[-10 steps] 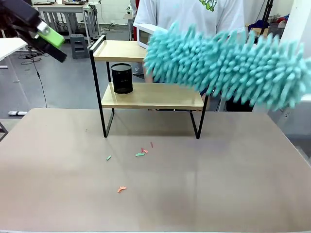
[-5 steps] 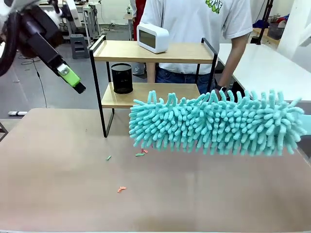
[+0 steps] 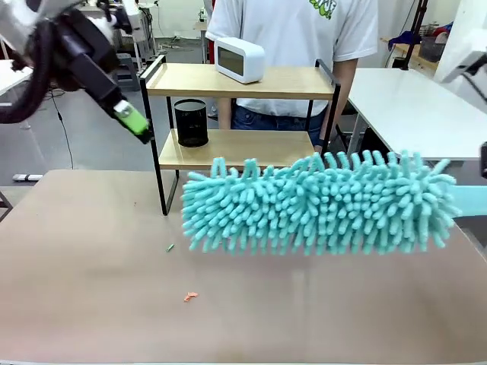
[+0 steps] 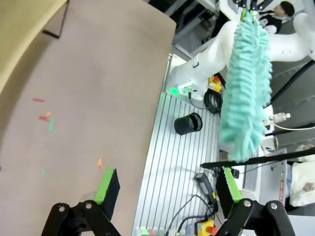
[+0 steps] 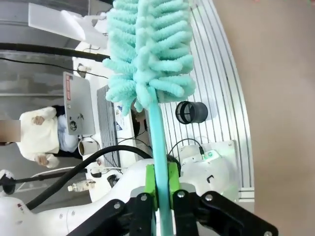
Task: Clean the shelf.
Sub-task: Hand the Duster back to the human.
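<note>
The shelf (image 3: 237, 149) stands at the table's far side, with two wooden boards in a black frame; one corner of it (image 4: 22, 34) shows in the left wrist view. A fluffy teal duster (image 3: 316, 204) hangs level well above the table in front of the shelf. My right gripper (image 5: 161, 184) is shut on the duster's teal handle (image 5: 158, 142). My left gripper (image 3: 128, 115) hovers by the shelf's upper left post, empty. Its fingers (image 4: 107, 184) stand wide apart, so it is open. The duster (image 4: 246, 83) hangs off to its side.
A white clock (image 3: 240, 59) sits on the top board and a black mesh cup (image 3: 191, 123) on the lower one. Small coloured scraps (image 3: 190, 296) lie on the brown table (image 3: 91, 304). A person (image 3: 293, 34) stands behind the shelf. A white table (image 3: 403, 99) is at right.
The duster has swung down from the shelf's top level to well above the table and shifted left. My left gripper has moved right and down toward the shelf's left post.
</note>
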You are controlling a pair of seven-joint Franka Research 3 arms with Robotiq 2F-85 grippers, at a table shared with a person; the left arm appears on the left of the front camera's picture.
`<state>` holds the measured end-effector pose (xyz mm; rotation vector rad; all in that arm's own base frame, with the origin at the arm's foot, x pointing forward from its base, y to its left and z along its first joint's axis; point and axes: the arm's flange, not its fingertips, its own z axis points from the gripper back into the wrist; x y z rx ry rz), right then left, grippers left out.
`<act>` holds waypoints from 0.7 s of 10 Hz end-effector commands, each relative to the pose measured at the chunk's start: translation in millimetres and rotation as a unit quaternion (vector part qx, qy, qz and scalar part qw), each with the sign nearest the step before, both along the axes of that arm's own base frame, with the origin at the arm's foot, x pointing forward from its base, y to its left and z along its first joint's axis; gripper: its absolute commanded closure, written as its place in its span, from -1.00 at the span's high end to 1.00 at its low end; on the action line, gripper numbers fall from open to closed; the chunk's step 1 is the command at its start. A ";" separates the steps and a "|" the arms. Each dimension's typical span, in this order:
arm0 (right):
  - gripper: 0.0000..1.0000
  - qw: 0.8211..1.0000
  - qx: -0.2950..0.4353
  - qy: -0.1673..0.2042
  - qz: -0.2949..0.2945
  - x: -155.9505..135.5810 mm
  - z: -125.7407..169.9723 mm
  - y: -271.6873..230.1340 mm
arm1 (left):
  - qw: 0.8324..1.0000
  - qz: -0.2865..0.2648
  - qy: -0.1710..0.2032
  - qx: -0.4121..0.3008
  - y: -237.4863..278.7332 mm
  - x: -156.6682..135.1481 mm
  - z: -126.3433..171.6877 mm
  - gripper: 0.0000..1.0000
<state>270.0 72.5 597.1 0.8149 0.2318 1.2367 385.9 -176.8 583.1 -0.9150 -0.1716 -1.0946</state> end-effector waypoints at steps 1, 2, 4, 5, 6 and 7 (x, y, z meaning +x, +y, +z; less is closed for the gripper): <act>-0.75 1.000 0.000 0.000 0.019 22.4 8.6 22.0 | 0.999 -0.035 -0.004 -0.028 -23.7 5.3 -11.0 1.00; -0.75 0.999 0.001 0.010 0.031 32.4 2.2 37.2 | 0.997 -0.054 -0.007 -0.049 -37.7 1.7 -12.8 1.00; -0.75 0.999 0.019 0.010 0.030 46.7 -3.3 58.3 | 0.994 -0.083 -0.009 -0.075 -60.8 -6.4 -15.9 1.00; -0.75 0.999 0.024 0.008 0.028 53.6 -4.8 64.6 | 0.992 -0.098 -0.004 -0.080 -66.8 -10.5 -18.3 1.00; -0.75 0.999 0.031 0.013 0.028 59.7 -6.9 67.7 | 0.990 -0.110 0.002 -0.090 -69.1 -15.9 -18.7 1.00; -0.75 0.998 0.047 0.014 0.026 63.5 -7.4 68.0 | 0.988 -0.126 0.004 -0.093 -70.3 -21.0 -18.4 1.00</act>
